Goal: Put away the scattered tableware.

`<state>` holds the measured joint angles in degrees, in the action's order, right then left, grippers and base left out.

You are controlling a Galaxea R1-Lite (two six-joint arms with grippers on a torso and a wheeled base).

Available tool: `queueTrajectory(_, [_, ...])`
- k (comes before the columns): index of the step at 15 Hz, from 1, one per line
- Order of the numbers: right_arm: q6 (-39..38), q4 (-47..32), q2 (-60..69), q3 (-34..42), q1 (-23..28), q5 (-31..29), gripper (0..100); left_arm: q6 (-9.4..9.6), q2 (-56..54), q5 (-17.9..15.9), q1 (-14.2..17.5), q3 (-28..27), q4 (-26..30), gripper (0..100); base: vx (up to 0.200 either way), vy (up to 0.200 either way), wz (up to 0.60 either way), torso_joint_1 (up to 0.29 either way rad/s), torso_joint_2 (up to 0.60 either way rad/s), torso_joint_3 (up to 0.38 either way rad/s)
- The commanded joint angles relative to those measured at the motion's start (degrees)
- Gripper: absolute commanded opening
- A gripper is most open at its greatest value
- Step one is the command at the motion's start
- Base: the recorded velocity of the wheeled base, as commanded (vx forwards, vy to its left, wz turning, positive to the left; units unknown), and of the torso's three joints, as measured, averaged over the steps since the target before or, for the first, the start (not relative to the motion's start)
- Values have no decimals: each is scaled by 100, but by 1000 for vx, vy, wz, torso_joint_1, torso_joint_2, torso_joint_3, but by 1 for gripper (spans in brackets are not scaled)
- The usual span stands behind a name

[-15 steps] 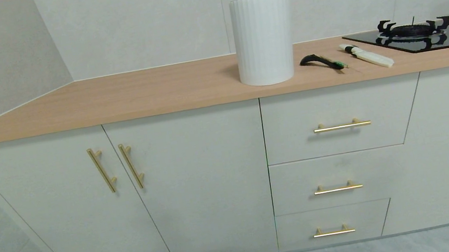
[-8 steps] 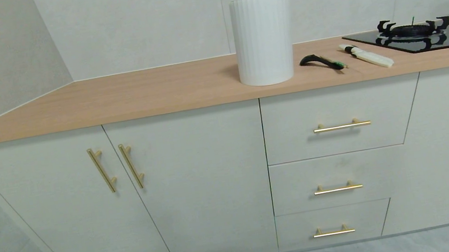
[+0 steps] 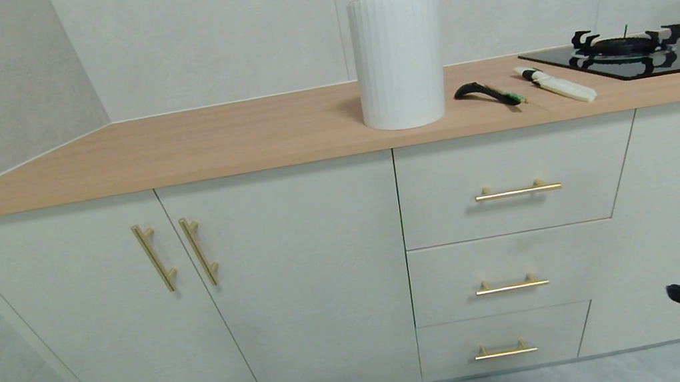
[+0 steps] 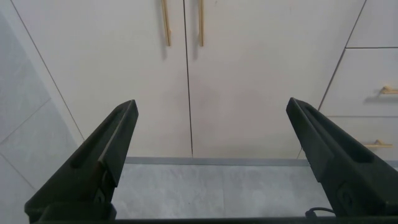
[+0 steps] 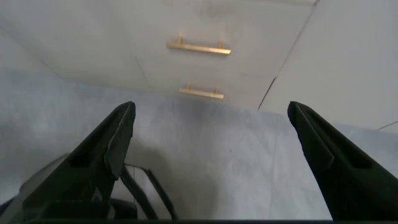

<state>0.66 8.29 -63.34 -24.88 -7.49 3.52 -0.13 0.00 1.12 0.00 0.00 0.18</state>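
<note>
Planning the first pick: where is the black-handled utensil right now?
The black-handled utensil lies on the counter, right side of the head view, between the white canister and the pale utensil.

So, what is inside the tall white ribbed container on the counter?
Nothing sticks out above the rim of the white ribbed container. Its wall hides the inside, so the contents cannot be seen.

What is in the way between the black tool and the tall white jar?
Nothing visible. The black tool lies on the counter just beside the jar, with only bare wood between them. The white tool lies on its far side, away from the jar.
</note>
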Motion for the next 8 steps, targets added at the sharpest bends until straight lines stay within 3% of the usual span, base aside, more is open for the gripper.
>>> queueTrajectory(1, [31,278,-1971,-676,-86,-1,100,-4,0,2,0,0,-1,100,0,0,0,0,0,0])
queueTrajectory(5, [154,428,-3677,-1353,-157,-10,100,-4,0,2,0,0,-1,100,0,0,0,0,0,0])
queueTrajectory(8, [145,1588,-5100,-1485,-253,-124,100,-4,0,2,0,0,-1,100,0,0,0,0,0,0])
